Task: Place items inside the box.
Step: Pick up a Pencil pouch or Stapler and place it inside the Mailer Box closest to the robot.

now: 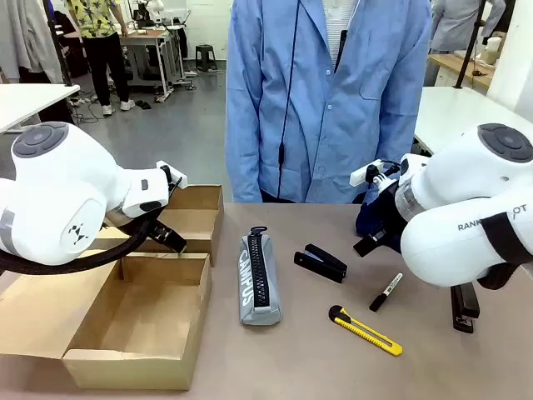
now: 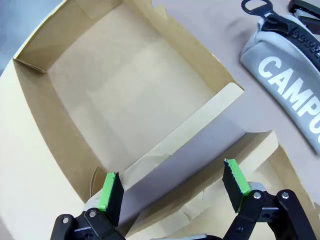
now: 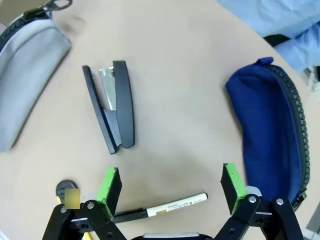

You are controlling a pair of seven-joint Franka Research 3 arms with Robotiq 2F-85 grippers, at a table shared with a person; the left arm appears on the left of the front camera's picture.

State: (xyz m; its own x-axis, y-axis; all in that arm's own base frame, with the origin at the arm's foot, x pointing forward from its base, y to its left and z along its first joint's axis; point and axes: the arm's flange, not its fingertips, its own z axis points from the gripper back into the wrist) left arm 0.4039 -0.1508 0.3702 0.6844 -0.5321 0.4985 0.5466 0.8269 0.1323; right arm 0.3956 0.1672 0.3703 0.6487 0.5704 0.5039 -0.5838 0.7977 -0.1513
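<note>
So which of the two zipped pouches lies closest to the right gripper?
The dark blue pouch, just beside the open right gripper; the grey pencil case lies farther off, past the black stapler.

Raised flap (image 2: pixel 195 140) bordering open box (image 2: pixel 115 95).

Person (image 1: pixel 325 100) in blue coat behind tan table (image 1: pixel 308 358)

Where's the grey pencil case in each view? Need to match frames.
Front: grey pencil case mid-frame, right of the box.
Left wrist: case upper right, past the box.
Right wrist: case at upper left edge.
Shared landmark: black stapler near its zip-pull end.
</note>
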